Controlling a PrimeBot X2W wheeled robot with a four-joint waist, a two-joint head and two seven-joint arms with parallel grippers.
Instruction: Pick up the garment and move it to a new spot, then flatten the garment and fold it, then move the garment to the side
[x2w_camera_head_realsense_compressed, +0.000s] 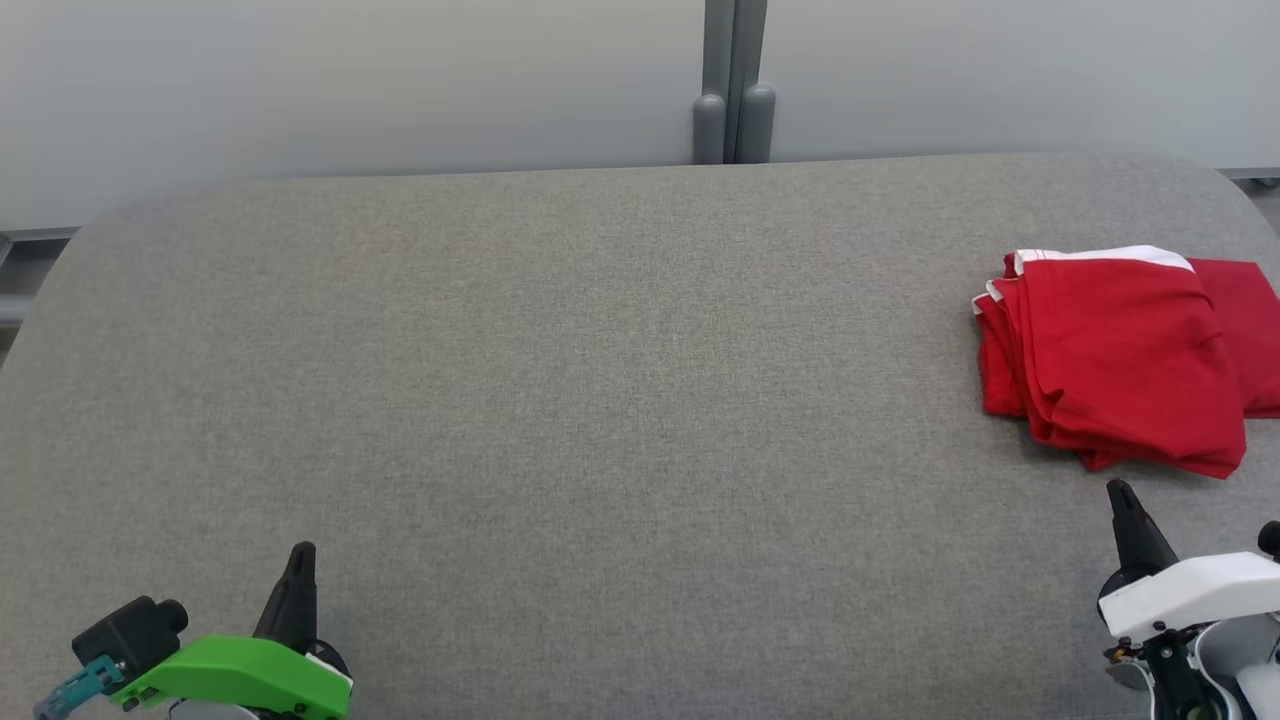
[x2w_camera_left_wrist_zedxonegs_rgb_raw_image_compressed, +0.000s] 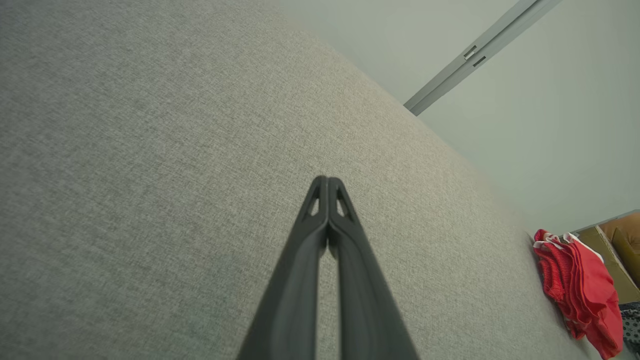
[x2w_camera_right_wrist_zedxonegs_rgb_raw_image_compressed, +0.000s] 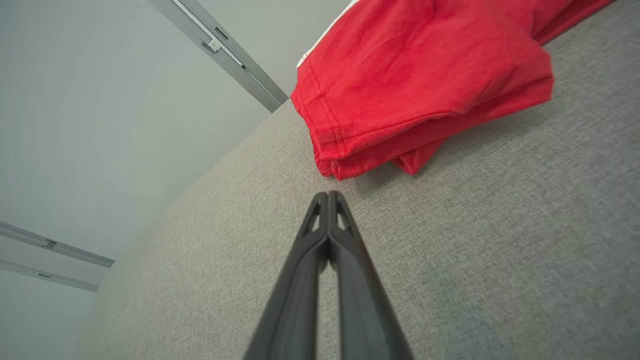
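Right gripper (x2w_camera_head_realsense_compressed: 1125, 500), clenched on nothing, low at the near right, tips together and aimed at the near edge of the garment (x2w_camera_head_realsense_compressed: 1110, 360) without touching it. Left gripper (x2w_camera_head_realsense_compressed: 300, 560), likewise clenched and empty, at the near left, well apart from the garment. Garment red with white trim, folded into a loose stack at the far right of the table (x2w_camera_head_realsense_compressed: 600, 380), with one flap cut off by the right edge of the head view.

Hazards, as judged:
- Stack nudged or skewed by any forward push of the closed right tips, owing to loose, uneven layers at its near edge.
- Top layers peeled off alone by a shallow pinch.
- Slide toward the right rim of the table, perhaps over it, given the apparent closeness of the stack to that side.
- Hem caught on a fingertip during withdrawal.

Surface: grey woven cloth cover, matte, with rounded far corners, probably grippy enough to hold the fabric under light contact.

Room: plain pale wall (x2w_camera_head_realsense_compressed: 350, 80) behind, split by a grey upright post (x2w_camera_head_realsense_compressed: 733, 90). Brown box-like shape (x2w_camera_left_wrist_zedxonegs_rgb_raw_image_compressed: 617, 245) beyond the garment in the left wrist view.
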